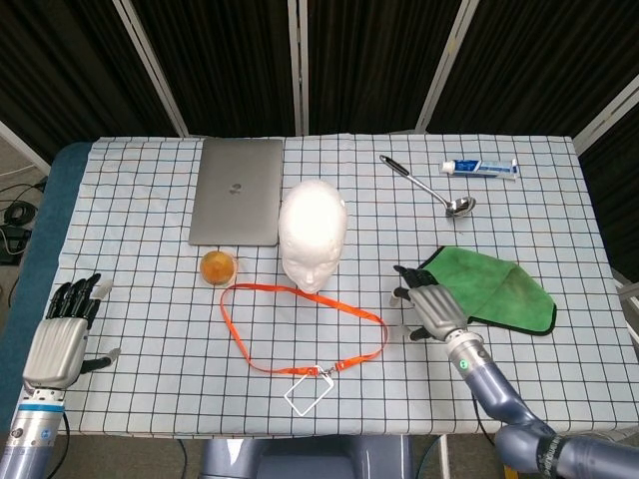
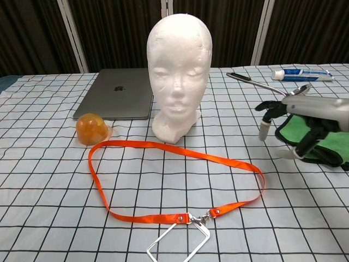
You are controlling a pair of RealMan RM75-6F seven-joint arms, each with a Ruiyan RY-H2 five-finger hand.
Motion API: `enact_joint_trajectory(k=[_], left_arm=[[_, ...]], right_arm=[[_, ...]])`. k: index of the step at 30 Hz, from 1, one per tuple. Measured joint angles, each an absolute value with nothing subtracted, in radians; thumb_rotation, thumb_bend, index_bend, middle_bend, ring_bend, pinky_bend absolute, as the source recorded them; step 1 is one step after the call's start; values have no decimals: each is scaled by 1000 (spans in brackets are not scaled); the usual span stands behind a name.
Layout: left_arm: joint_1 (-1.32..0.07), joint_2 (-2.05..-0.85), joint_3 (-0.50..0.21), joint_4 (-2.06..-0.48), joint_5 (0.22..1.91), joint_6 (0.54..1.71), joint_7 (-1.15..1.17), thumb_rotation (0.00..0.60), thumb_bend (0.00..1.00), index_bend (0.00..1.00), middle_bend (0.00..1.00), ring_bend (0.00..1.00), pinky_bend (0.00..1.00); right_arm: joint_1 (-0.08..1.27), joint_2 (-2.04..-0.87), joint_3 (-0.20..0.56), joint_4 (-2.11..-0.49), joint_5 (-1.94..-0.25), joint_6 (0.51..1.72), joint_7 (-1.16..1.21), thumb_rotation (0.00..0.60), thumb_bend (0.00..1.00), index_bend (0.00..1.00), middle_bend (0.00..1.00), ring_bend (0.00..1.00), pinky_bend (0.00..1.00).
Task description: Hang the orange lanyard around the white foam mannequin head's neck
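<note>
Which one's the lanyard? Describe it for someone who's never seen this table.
Find the white foam mannequin head mid-table. Flat on the checked cloth just in front of it lies the orange lanyard, a thin ribbon loop ending in a clear badge holder; the nearby orange ball is round, not ribbon.

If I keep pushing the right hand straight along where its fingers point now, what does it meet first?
Probably the white foam mannequin head: the right hand points up-left toward it over bare tablecloth. It hovers, so depth is uncertain; the orange lanyard lies to its left.

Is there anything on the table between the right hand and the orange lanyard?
Nothing visible. The right hand hovers beside the green cloth, and only bare checkered tablecloth lies between its fingers and the nearest bend of the orange lanyard.
</note>
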State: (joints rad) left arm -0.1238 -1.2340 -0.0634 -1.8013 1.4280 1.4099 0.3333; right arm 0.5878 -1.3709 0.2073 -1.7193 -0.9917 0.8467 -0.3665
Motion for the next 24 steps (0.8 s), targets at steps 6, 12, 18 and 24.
enact_joint_trajectory(k=[6, 12, 18, 24], left_arm=[[-135, -1244, -69, -1796, 1391, 1386, 341, 600, 0, 0, 0, 0, 0], [-145, -1250, -74, -1795, 1378, 1378, 347, 600, 0, 0, 0, 0, 0], [-149, -1249, -75, -1791, 1367, 1375, 346, 600, 0, 0, 0, 0, 0], [-154, -1250, -77, -1793, 1359, 1372, 342, 600, 0, 0, 0, 0, 0]], right_arm=[[670, -1463, 213, -1655, -845, 837, -462, 600, 270, 434, 0, 0, 0], [719, -1514, 197, -1619, -779, 850, -527, 600, 270, 435, 0, 0, 0], [743, -1549, 180, -1592, -724, 879, -558, 600, 293, 442, 0, 0, 0], [753, -1560, 164, -1589, -719, 879, -552, 600, 298, 456, 0, 0, 0]])
